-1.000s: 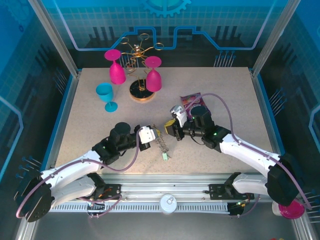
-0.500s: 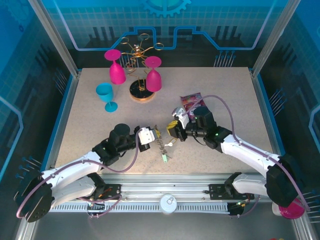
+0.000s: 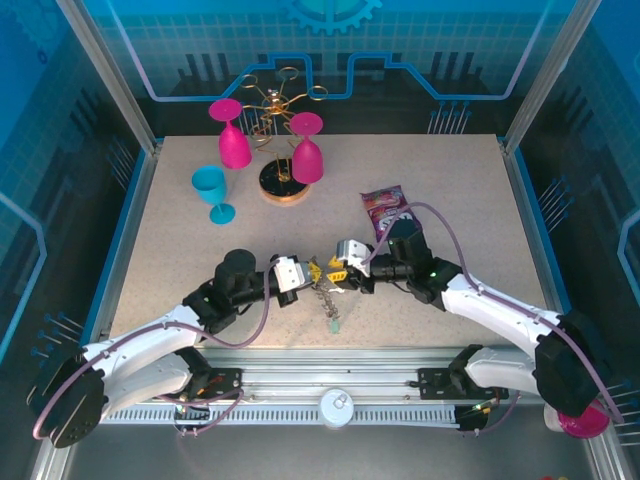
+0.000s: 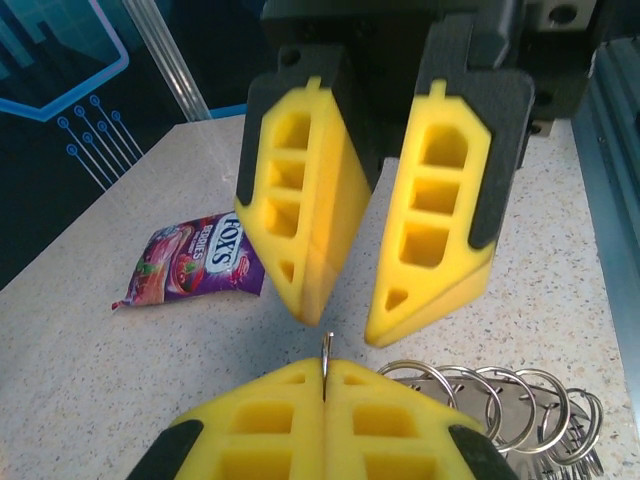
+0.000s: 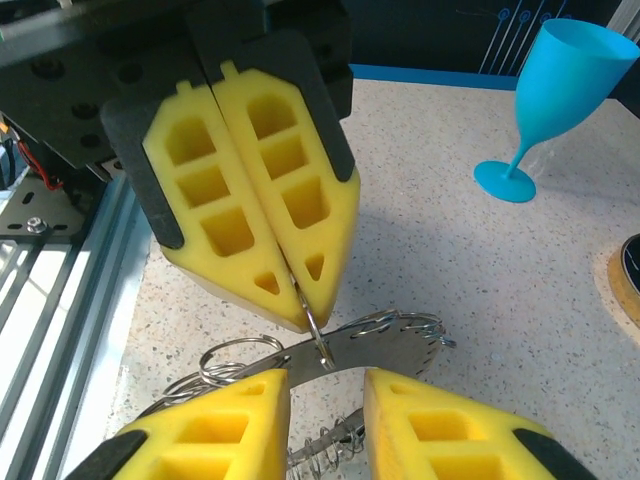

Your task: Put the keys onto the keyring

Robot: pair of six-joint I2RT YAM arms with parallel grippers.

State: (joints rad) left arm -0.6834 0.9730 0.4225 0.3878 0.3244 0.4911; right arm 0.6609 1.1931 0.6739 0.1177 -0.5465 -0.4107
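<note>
The keyring [image 5: 400, 345], a flat grey hoop edged with wire loops, hangs between the two grippers near the table's front middle [image 3: 325, 292]. My left gripper [image 4: 326, 375] is shut on one of its thin wire loops [image 4: 327, 350], and its pressed-together fingertips [image 5: 315, 270] show from the other side. My right gripper [image 5: 325, 425] faces it tip to tip [image 3: 340, 272], open, with the hoop's edge just beyond the gap and nothing between the fingers [image 4: 300, 220]. A small key with a pale green tag [image 3: 334, 322] sits just below the ring; whether it is attached is unclear.
A purple candy bag [image 3: 383, 207] lies behind the right arm. A blue goblet [image 3: 212, 190], two pink goblets [image 3: 233, 138] and a gold wire rack [image 3: 280, 180] stand at the back left. The aluminium rail [image 3: 330, 385] runs along the near edge.
My right gripper has moved slightly toward the table's front, and its jaws have widened. The left gripper has stayed shut and the ring now hangs between the two.
</note>
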